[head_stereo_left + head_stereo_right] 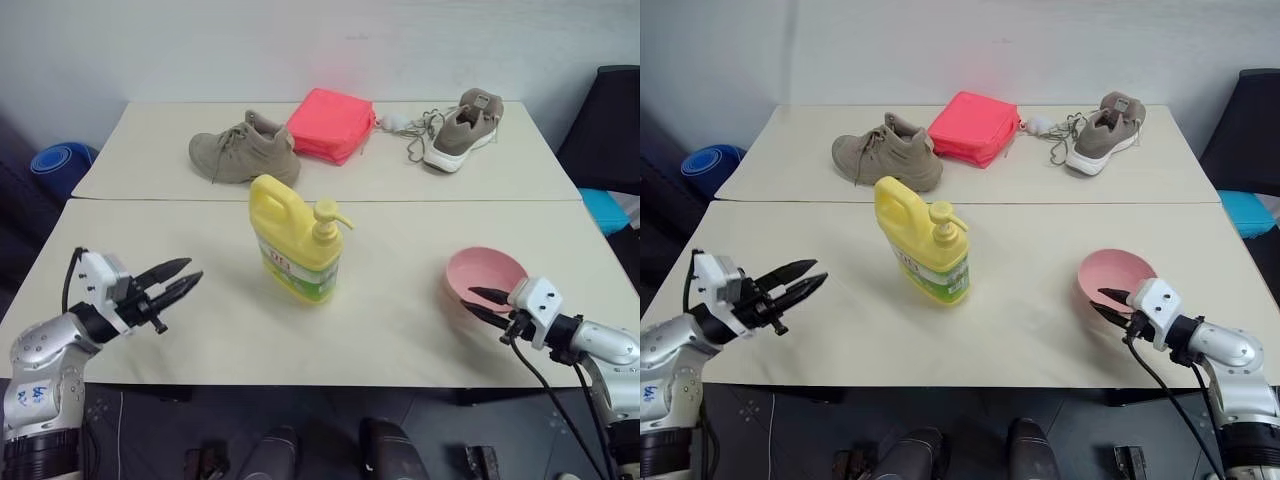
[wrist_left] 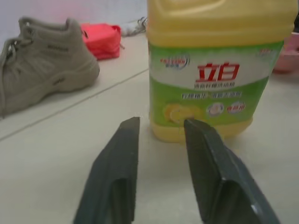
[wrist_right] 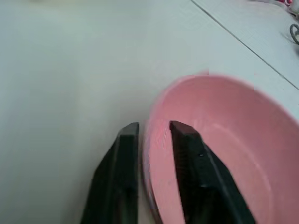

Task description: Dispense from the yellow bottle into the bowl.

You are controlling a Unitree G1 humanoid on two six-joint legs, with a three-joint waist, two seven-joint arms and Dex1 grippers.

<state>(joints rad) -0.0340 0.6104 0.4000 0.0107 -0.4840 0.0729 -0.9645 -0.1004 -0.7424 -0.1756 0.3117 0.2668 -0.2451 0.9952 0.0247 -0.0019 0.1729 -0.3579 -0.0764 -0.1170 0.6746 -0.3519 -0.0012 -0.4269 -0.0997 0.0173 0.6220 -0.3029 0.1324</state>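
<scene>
The yellow bottle [image 1: 296, 250] stands upright near the middle of the front table, with its pump spout pointing right. Its green-and-white label [image 2: 212, 88] faces my left gripper [image 1: 192, 272], which hovers open a short way to the bottle's left, level with its lower half and not touching it. The pink bowl [image 1: 487, 273] sits at the front right. My right gripper [image 1: 468, 300] is open at the bowl's near rim. In the right wrist view one finger [image 3: 122, 168] is outside the bowl's wall and the other is inside, with the rim between them.
On the back table lie two tan shoes [image 1: 245, 150] [image 1: 463, 130] with a flat pink-red pouch [image 1: 331, 124] between them. A seam [image 1: 180, 199] divides the two tables. A blue object [image 1: 60, 163] sits off the left edge, and a dark chair [image 1: 610, 120] stands at the right.
</scene>
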